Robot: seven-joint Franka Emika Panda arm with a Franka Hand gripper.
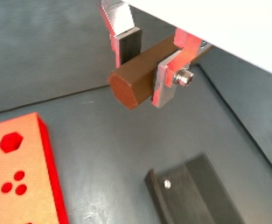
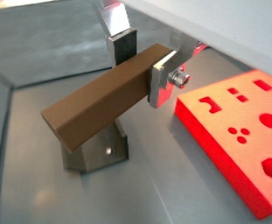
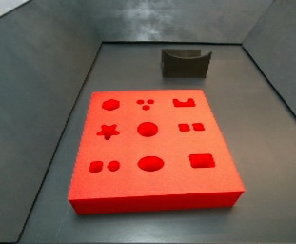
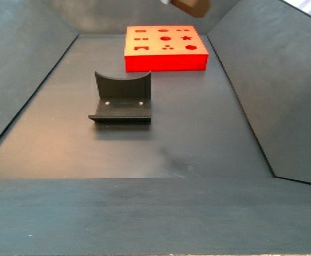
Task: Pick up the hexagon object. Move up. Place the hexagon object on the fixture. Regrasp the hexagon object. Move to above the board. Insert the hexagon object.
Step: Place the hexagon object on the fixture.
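Clamped between the fingers in a wrist view, the hexagon object sticks out sideways, its brown hexagonal end face toward the camera; the silver plates are closed firmly on its flanks. Below the fingers lie the fixture and a corner of the board, both well apart from the bar.

From the opposite wrist camera, the bar's long body runs out from the fingers, with the fixture directly beneath its free end and the board off to one side.

Neither the fingers nor the bar show in a side view looking down on the board and fixture. A side view from the far end catches only a brown scrap at the upper edge, probably the bar, held high.

Judging by this, the carry to the fixture is in hand: descend slowly, keep the bar level, and centre it over the notch before releasing.
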